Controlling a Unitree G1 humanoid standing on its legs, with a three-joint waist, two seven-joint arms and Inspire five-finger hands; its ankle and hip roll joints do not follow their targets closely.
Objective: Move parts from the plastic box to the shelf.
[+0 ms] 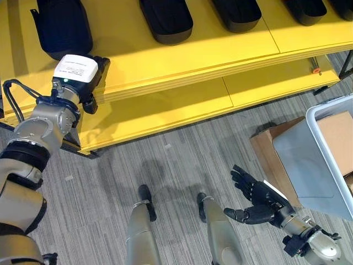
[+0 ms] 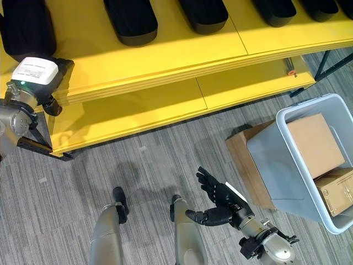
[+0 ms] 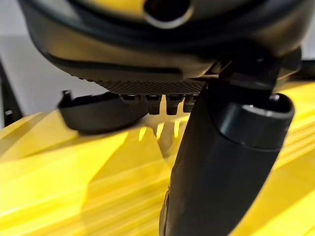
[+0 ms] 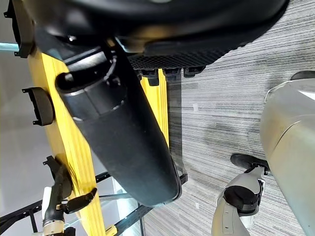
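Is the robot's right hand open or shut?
Open: the dark right hand hangs over the grey carpet floor with fingers spread, holding nothing.

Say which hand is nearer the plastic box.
Right. The right hand hangs open over the floor just beside the plastic box; the left hand is far off at the yellow shelf.

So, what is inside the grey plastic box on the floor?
Inside the grey plastic box lie two brown cardboard boxes: a larger one and a smaller one nearer the robot. Whatever lies beneath them is covered.
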